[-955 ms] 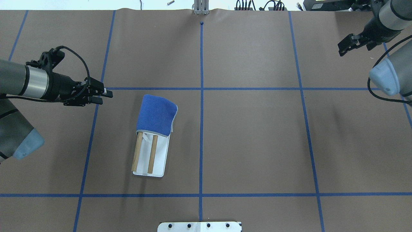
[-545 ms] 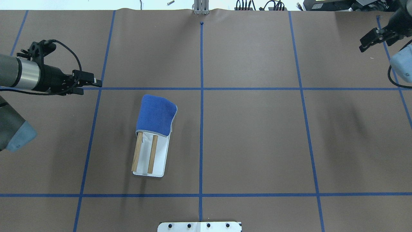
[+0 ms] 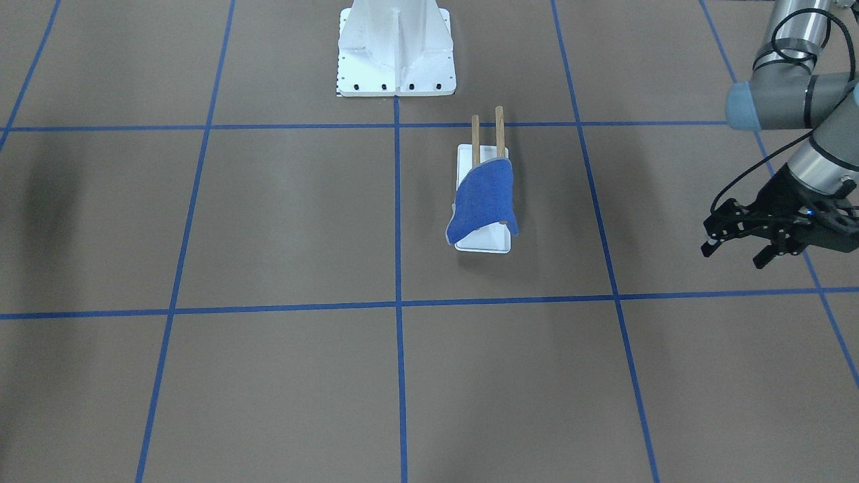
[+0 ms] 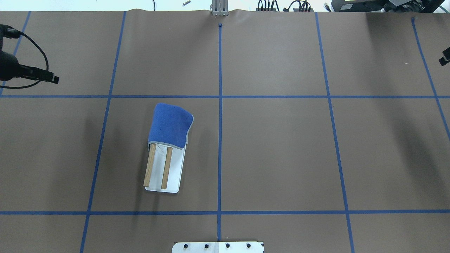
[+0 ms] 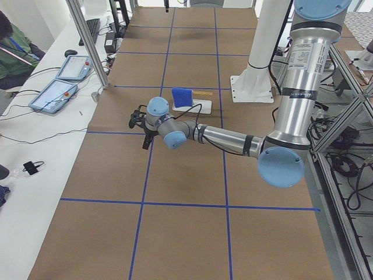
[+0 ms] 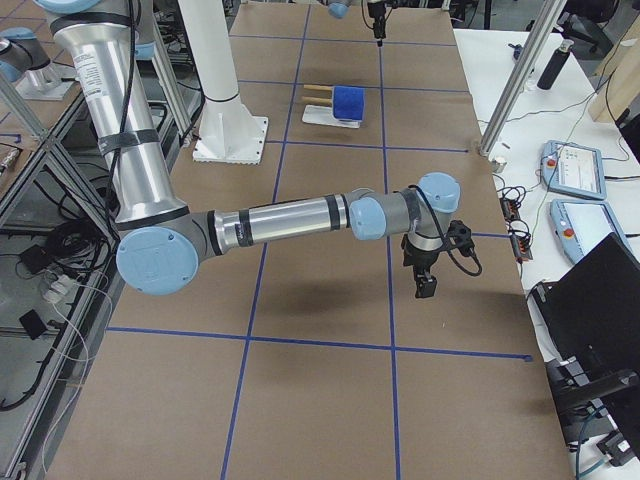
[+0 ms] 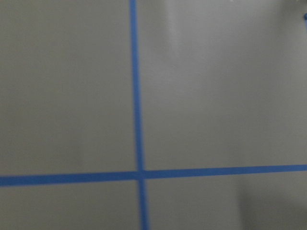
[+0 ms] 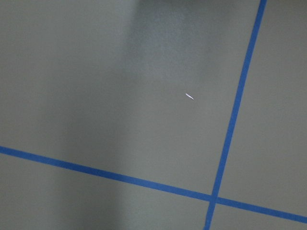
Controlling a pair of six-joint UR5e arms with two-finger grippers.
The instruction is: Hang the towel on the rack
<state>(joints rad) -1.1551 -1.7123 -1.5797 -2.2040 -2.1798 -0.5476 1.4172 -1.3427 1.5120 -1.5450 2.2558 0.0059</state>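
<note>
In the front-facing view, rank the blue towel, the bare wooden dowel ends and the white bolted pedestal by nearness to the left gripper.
From the left gripper:
1. Bright blue towel, draped on the rack.
2. Bare brown dowel ends, nearer the robot.
3. White bolted pedestal, top centre.

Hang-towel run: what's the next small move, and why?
Probably none on the towel: it drapes across the far end of the rack, hanging down either side, with nothing touching it. The left gripper, jaws open and empty, and the right gripper sit far off to the sides. I'd just park both arms.
</note>
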